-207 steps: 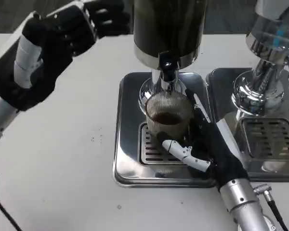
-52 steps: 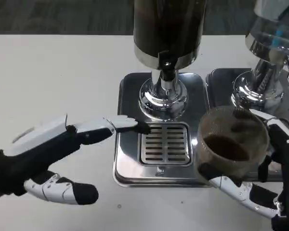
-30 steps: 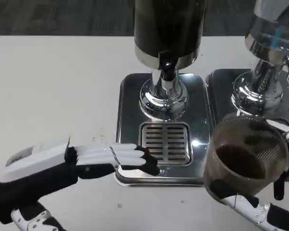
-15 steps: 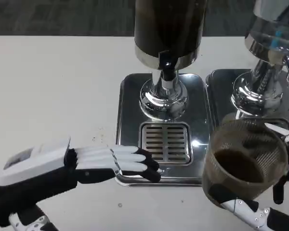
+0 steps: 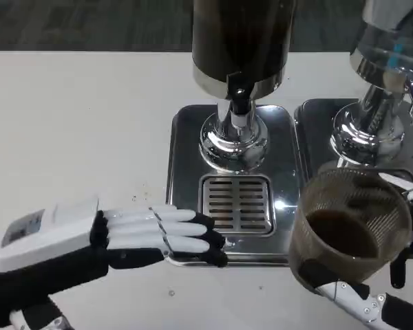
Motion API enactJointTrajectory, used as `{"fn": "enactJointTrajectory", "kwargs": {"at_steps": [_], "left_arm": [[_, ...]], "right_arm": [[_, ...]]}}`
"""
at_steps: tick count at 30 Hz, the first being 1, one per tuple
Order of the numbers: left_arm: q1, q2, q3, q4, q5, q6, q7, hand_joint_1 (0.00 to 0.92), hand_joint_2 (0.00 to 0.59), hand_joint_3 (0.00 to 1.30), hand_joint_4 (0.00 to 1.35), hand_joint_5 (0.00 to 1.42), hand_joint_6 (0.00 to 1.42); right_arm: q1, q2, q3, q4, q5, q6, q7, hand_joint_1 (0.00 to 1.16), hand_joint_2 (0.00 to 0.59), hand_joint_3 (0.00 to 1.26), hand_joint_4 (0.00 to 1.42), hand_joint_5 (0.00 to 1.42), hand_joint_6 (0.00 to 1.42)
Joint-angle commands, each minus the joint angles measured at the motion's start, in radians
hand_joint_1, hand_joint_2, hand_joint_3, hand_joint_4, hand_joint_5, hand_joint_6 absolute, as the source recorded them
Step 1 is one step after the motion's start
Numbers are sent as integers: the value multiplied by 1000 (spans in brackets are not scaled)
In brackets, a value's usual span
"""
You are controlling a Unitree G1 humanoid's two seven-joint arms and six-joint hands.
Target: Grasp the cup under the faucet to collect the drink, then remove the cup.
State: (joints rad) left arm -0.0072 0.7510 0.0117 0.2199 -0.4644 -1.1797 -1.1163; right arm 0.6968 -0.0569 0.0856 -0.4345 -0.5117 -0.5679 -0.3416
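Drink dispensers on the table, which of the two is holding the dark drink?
The dispenser in the middle, above the slotted drain grate. Its tank looks dark brown, while the other dispenser at the right edge has a clear tank.

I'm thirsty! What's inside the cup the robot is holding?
The cup in the right hand holds a dark brown drink, filling roughly the lower part. The ribbed, tinted wall blurs things, so the cup's very bottom can't be seen through the liquid.
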Motion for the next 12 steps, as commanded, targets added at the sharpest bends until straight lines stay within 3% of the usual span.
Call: {"fn": "enactJointTrajectory", "kwargs": {"at_steps": [1, 12], "left_arm": [[-11, 20, 5, 13, 22, -21, 26, 0, 78, 211, 114, 93, 127], [-6, 33, -3, 21, 34, -25, 60, 0, 79, 218, 114, 93, 125]], "right_arm": [[-18, 7, -5, -11, 25, -46, -4, 834, 166, 661, 771, 1015, 1332], [-17, 13, -9, -12, 26, -47, 3, 834, 166, 662, 771, 1015, 1332]]}}
